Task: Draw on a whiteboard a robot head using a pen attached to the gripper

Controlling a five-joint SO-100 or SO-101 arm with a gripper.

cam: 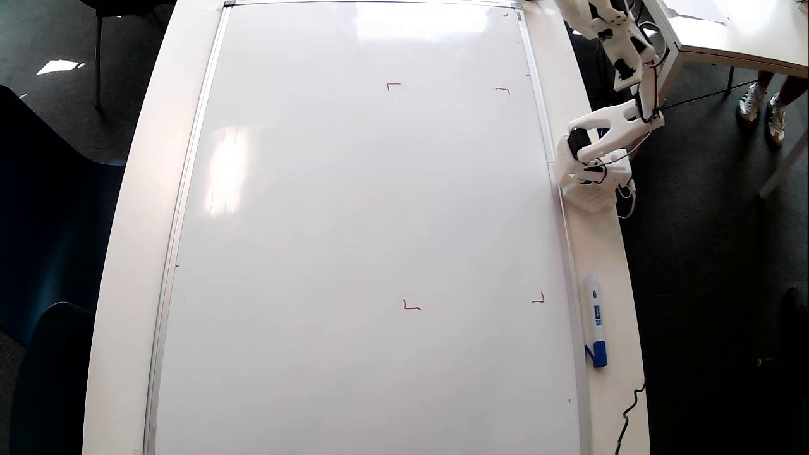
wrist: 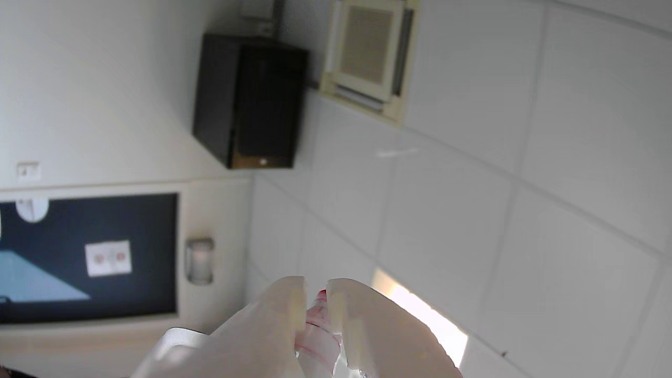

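Observation:
The whiteboard [cam: 366, 208] lies flat on the white table and fills most of the overhead view. It bears only small red corner marks [cam: 411, 307]; no robot head is in view. My white arm [cam: 622, 60] is folded up off the board's upper right edge, and its tip runs out of the top of that view. In the wrist view, which looks up at the ceiling, my gripper [wrist: 316, 291] is shut on the pen [wrist: 317, 328], whose red and white body shows between the fingers.
A white marker with a blue cap [cam: 595, 319] lies on the table strip right of the board. The arm's base [cam: 591, 183] stands at the board's right edge. Another white table [cam: 727, 31] and a person's shoes [cam: 765, 104] are at the upper right.

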